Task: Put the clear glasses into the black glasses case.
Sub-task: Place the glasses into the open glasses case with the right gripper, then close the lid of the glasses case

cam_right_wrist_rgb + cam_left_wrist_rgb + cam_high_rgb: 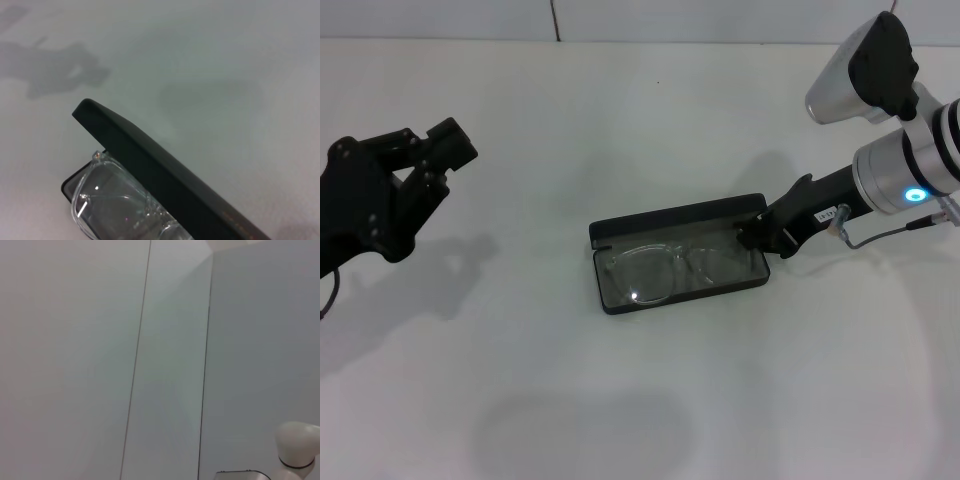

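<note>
The black glasses case point(618, 303) lies open at the table's middle, its lid point(680, 217) standing partly raised along the far side. Inside the tray lie the clear glasses point(660, 268), lenses up. My right gripper point(760, 232) is at the case's right end, touching the lid's right corner. The right wrist view looks along the lid point(150, 160) from close by, with the clear glasses point(105, 200) under it in the tray. My left gripper point(440, 165) hangs raised at the far left, away from the case, fingers nearly shut and holding nothing.
A white tabletop point(640, 420) surrounds the case, and a white wall point(620, 20) runs along its back edge. The left wrist view shows only wall panels point(100, 365) and a white robot part point(297, 445).
</note>
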You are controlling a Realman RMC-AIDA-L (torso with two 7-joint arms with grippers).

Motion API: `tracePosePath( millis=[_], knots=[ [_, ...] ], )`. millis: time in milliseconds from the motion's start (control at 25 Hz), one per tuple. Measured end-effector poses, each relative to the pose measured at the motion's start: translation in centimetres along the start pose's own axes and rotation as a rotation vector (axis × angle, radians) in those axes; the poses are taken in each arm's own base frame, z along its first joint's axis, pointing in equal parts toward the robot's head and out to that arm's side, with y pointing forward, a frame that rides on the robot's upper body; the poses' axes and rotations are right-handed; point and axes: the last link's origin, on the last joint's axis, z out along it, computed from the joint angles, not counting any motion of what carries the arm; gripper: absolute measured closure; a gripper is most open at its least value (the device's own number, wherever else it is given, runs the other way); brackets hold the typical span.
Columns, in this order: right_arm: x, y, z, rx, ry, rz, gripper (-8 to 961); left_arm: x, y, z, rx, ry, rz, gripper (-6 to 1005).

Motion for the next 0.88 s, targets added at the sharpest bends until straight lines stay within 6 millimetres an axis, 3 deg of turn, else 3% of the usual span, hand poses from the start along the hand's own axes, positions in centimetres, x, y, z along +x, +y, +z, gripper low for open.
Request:
tracePosePath(
  millis=[480, 680, 880],
  knots=[
    [-0.4, 0.5, -1.1, -0.016, -0.01, 0.023, 819, 0.2, -0.2, 0.3, -0.009, 0.0, -0.015, 900],
    [-0.2, 2.2, -4.2, -0.017, -0.064, 0.027, 818, 0.5, -0.6, 1.2, -0.042, -0.004, -0.023, 899],
    [1.3, 4.0, -7.2, -0.045, -0.121, 0.038, 816, 1.4, -1.4, 2.4, -0.071, -0.005, -0.031, 899]
  ],
)
